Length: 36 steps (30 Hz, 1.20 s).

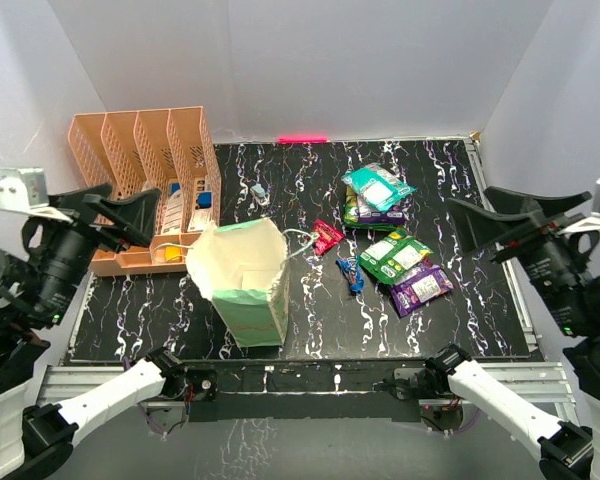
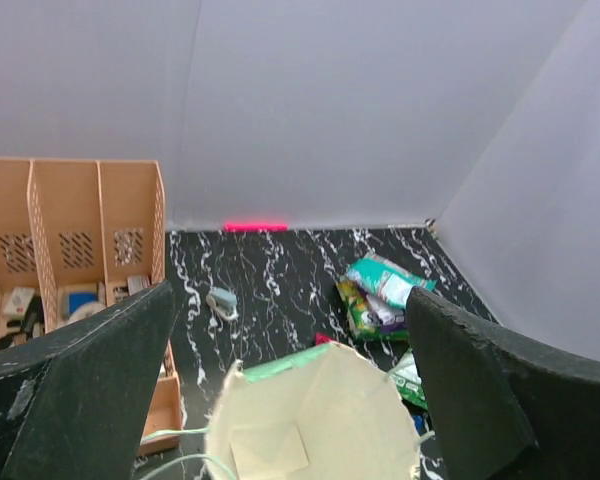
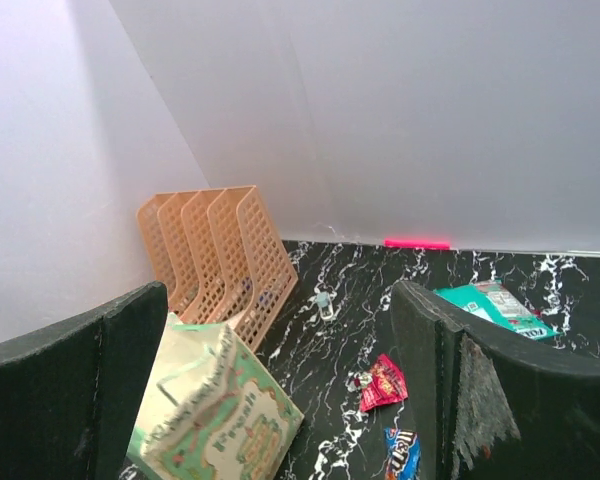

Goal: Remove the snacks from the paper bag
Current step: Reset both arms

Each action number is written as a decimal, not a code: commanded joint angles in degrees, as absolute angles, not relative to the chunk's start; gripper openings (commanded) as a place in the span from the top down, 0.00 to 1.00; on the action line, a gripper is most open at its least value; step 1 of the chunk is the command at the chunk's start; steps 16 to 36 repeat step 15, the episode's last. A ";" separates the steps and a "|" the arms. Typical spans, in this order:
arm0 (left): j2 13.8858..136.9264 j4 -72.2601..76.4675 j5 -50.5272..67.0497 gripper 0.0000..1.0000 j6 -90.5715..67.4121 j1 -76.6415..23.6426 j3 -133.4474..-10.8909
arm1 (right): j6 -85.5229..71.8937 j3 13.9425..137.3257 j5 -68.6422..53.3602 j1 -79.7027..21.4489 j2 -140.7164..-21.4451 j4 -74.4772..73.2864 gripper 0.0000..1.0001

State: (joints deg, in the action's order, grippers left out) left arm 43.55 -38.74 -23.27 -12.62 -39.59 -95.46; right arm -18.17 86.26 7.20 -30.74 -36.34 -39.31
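Upright cream, mint-sided paper bag (image 1: pixel 245 285) sits at four o'clock from the wide-open, empty left hand (image 2: pixel 290 300), the nearer; right hand (image 3: pixel 280 295) open too; shiny snack packets (image 1: pixel 390 240) lie outside.

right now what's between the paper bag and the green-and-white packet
The slim blue packet, the red packet slightly behind; seen in top view.

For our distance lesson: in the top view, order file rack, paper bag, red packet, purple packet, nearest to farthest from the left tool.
1. File rack, beside the left tool.
2. Paper bag, centre front.
3. Red packet, beyond the bag.
4. Purple packet, right side.
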 commanded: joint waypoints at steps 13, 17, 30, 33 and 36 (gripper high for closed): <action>39.05 -35.73 -23.23 0.02 -8.64 -39.73 -98.99 | -15.74 94.29 8.41 -30.52 -36.78 -42.45 0.02; 38.95 -35.60 -23.20 0.02 -9.07 -39.73 -98.57 | -16.87 94.91 10.70 -30.35 -37.90 -44.12 0.02; 38.95 -35.60 -23.20 0.02 -9.07 -39.73 -98.57 | -16.87 94.91 10.70 -30.35 -37.90 -44.12 0.02; 38.95 -35.60 -23.20 0.02 -9.07 -39.73 -98.57 | -16.87 94.91 10.70 -30.35 -37.90 -44.12 0.02; 38.95 -35.60 -23.20 0.02 -9.07 -39.73 -98.57 | -16.87 94.91 10.70 -30.35 -37.90 -44.12 0.02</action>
